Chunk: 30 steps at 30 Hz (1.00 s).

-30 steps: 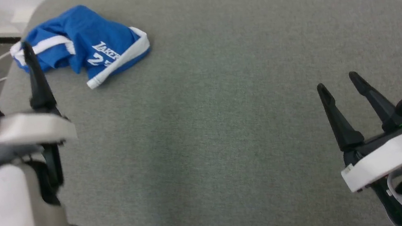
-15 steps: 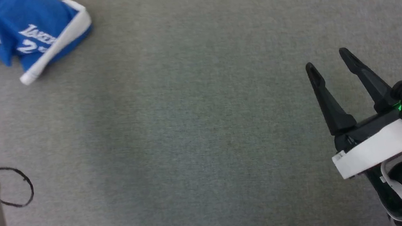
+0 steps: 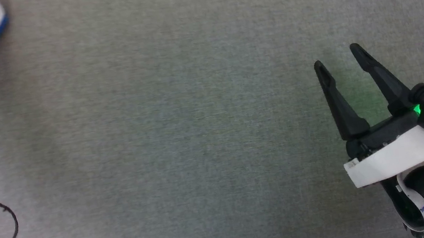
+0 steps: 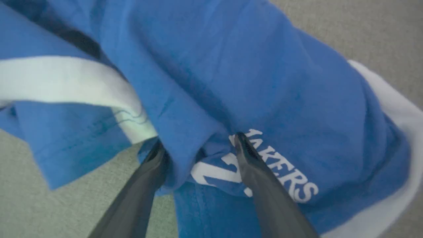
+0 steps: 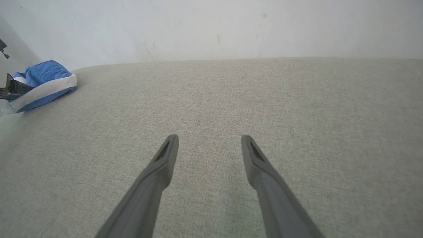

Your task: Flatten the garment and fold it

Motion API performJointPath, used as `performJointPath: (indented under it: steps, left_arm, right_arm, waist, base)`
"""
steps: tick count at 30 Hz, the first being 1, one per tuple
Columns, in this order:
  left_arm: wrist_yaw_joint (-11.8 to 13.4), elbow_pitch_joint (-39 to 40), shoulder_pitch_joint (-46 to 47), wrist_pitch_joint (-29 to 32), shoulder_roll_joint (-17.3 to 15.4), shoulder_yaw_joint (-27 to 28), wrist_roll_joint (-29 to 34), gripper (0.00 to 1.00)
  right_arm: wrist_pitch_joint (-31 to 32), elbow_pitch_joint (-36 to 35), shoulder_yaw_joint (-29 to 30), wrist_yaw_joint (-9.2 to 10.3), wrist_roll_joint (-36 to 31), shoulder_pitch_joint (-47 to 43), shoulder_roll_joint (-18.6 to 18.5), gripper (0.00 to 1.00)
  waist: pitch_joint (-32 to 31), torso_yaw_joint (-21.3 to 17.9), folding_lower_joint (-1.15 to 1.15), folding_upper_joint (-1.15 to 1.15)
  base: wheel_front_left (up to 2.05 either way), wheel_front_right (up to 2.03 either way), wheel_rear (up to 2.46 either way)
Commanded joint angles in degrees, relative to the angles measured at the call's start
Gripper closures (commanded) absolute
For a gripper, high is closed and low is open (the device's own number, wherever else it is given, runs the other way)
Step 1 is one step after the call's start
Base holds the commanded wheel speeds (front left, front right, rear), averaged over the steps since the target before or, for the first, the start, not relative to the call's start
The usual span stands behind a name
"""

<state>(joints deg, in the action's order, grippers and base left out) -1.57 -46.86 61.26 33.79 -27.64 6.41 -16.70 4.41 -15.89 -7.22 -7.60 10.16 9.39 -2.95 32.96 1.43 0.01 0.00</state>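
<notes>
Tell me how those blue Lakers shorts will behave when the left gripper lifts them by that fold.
Probably floppy: the shorts lie crumpled in soft folds, so they'd likely drape from the left gripper. Likely light, being thin fabric. They may drag rather than slide on the textured grey cushion.

Grey woven upholstered surface (image 3: 181, 140); plain white wall (image 5: 211, 29), faintly scuffed, behind.
</notes>
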Motion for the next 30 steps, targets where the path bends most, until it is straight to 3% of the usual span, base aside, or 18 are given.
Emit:
performJointPath:
  steps: [1,7,8,9,14,18,30]
  left_arm:
    - [-0.4,-1.0,0.4,2.1,-0.1,0.3,-0.8,0.00]
    - [-0.1,-4.5,-1.4,12.5,0.4,0.6,-3.1,0.00]
    - [0.2,-4.6,-1.7,13.7,0.4,0.7,-3.4,0.30]
    - [0.4,-4.2,-2.0,14.2,0.3,0.7,-3.5,1.00]
    - [1.2,-1.2,-3.1,13.4,0.0,0.4,-3.3,1.00]
    - [1.4,2.3,-3.8,8.2,-0.4,-0.1,-2.2,1.00]
    - [1.5,8.3,-4.2,-22.0,-2.5,-5.2,6.1,1.00]
  right_arm:
    - [-0.3,-0.5,-0.1,0.11,0.0,1.0,0.1,0.00]
    - [0.0,-1.1,-0.5,0.11,-0.3,1.3,0.1,0.00]
    - [0.1,-1.1,-0.5,0.11,-0.4,1.2,0.1,0.00]
    - [0.1,-1.1,-0.5,0.11,-0.5,1.2,0.1,0.00]
    - [0.2,-0.5,-0.6,0.11,-0.5,1.4,0.1,0.00]
    - [0.2,0.5,-0.7,0.11,0.0,1.6,0.1,0.00]
    - [-0.2,4.5,0.6,0.11,3.1,0.4,0.1,0.00]
  waist:
    - [2.6,-2.1,-0.01,0.00]
    - [3.4,-2.4,-0.01,0.00]
    - [3.5,-2.4,-0.01,0.00]
    - [3.5,-2.3,-0.01,0.00]
    - [2.6,-1.9,-0.01,0.00]
    - [0.6,-1.2,-0.01,0.00]
    - [-10.6,1.5,-0.01,0.00]
  base:
    - [0.00,0.00,0.00]
    - [0.00,0.00,0.00]
    - [0.00,0.00,0.00]
    - [0.00,0.00,0.00]
    - [0.00,0.00,0.00]
    - [0.00,0.00,0.00]
    - [0.00,0.00,0.00]
